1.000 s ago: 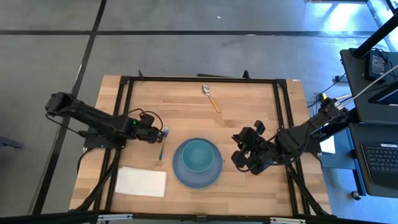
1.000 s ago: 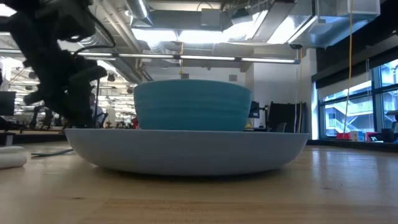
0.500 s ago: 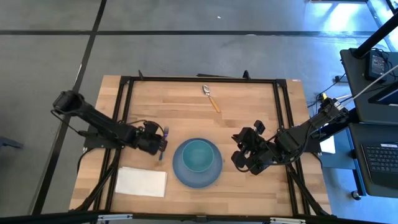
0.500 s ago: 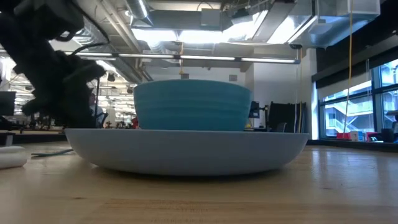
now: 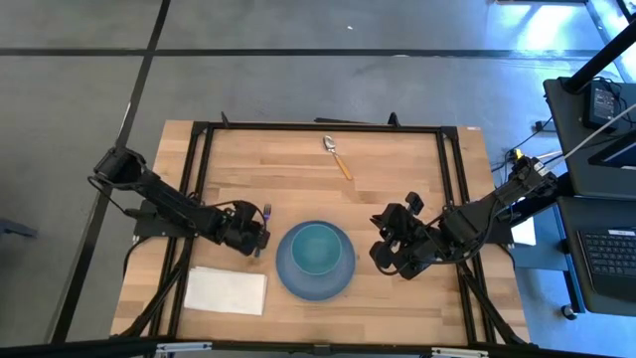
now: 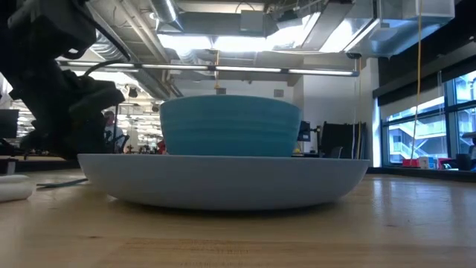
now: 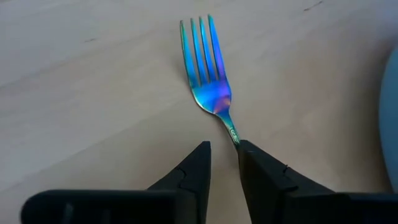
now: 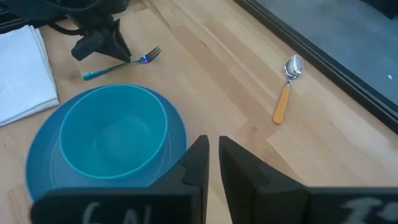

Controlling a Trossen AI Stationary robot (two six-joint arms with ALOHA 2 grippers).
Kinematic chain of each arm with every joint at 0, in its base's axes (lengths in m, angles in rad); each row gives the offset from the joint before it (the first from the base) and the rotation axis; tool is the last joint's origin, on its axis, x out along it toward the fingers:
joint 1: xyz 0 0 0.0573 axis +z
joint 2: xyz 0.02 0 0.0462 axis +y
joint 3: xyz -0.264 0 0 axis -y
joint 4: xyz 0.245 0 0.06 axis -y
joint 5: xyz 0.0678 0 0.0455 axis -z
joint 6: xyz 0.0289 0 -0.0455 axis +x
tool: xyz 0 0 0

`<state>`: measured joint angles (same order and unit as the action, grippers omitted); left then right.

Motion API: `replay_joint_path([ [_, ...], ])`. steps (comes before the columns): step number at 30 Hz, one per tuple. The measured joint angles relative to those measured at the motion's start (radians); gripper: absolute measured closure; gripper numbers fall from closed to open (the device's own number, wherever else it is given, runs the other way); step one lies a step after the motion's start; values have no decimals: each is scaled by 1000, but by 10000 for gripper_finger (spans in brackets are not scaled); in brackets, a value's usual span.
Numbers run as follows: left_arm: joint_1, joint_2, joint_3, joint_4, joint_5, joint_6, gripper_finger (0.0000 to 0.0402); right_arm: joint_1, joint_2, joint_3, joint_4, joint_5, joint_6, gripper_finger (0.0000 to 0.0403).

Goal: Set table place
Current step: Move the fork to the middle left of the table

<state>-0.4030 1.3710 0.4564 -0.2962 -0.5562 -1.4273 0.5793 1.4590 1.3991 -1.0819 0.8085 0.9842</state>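
The teal-handled fork [image 7: 208,74] lies flat on the table, just left of the blue plate [image 5: 286,273], with its tines [image 5: 265,210] toward the far edge. The teal bowl [image 5: 316,249] sits in the plate. My left gripper [image 7: 225,146] points down over the fork's neck, its fingers a narrow gap apart with bare wood between them. It also shows in the high view [image 5: 258,241]. My right gripper [image 5: 383,254] waits to the right of the plate, shut and empty. The white napkin [image 5: 226,290] lies near the front left. The orange-handled spoon [image 5: 337,157] lies at the far edge. My left gripper has one fingertip [image 7: 245,152] over the fork's neck [image 7: 231,129], where the neck runs into the handle. It comes from above. The handle is hidden under that finger, so I cannot tell whether the finger touches it. The fork lies flat on the table.
The table's black frame [image 5: 199,179] runs along both sides and the far edge. There is bare wood between the spoon and the plate and to the right of the plate. A desk with a laptop [image 5: 606,259] stands beyond the right edge.
My left gripper has moved toward the table's near edge, along the fork from its tine end to its neck and handle. The fork has stayed where it was.
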Motion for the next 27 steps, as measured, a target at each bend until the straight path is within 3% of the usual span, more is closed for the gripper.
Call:
replay_joint_path([
  [13, 13, -3, 23, 28, 1, 43, 252, -2, 0, 0, 0, 3, -96, 361],
  [27, 11, -1, 97, -15, -36, 42, 266, 0, 0, 0, 1, -4, -44, 361],
])
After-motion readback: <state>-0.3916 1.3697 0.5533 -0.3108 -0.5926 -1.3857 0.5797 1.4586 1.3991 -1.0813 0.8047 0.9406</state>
